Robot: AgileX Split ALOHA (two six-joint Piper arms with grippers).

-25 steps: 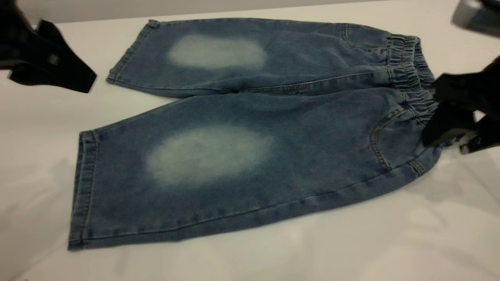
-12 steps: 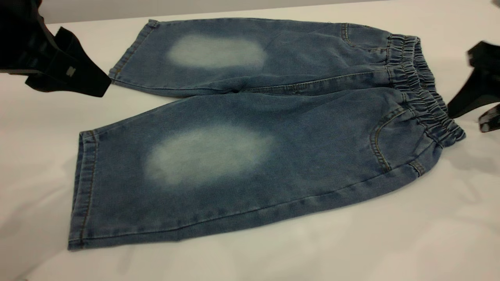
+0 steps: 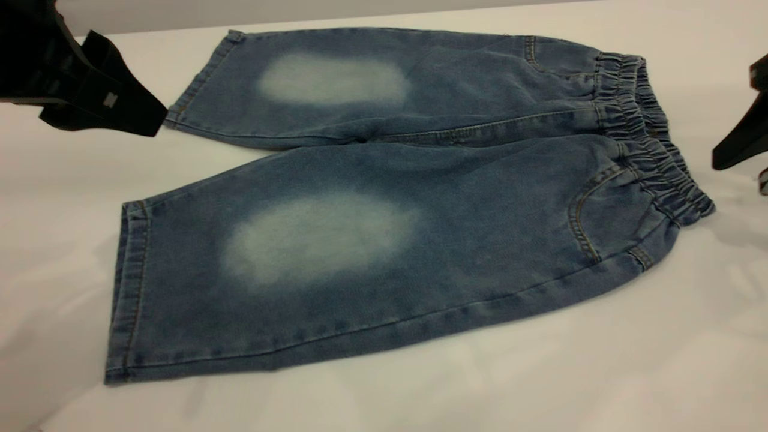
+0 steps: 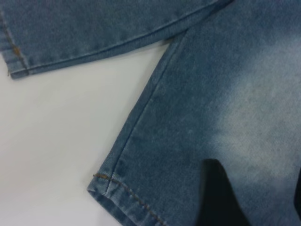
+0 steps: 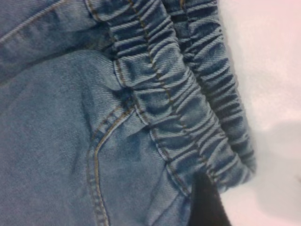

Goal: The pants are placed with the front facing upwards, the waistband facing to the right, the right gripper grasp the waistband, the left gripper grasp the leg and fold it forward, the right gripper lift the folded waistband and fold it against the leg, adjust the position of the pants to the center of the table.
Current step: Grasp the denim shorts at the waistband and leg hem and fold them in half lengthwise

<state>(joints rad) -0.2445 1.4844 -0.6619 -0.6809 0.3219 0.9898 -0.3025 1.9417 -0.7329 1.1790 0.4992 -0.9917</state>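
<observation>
The pants [image 3: 420, 198] lie flat on the table [image 3: 540, 372], front up, both legs spread toward the left. The waistband [image 3: 648, 138] forms the right end, ruffled and lying free. My left gripper [image 3: 144, 120] hangs at the far left, its tip beside the far leg's hem [image 3: 198, 78]. It is open. In the left wrist view, one of its fingers [image 4: 217, 200] stands over the near leg's pale patch [image 4: 263, 108]. My right gripper [image 3: 741, 173] is at the right edge, just off the waistband, open and empty. One finger [image 5: 205, 205] shows by the waistband's corner [image 5: 235, 165].
A grey wall strip [image 3: 300, 9] runs behind the table's far edge. Bare white table surrounds the pants in front, to the left of the near leg's hem [image 3: 126, 288], and to the right of the waistband.
My right gripper has let go of the waistband's near corner and drawn back to the right. The left gripper has moved right toward the far leg's hem.
</observation>
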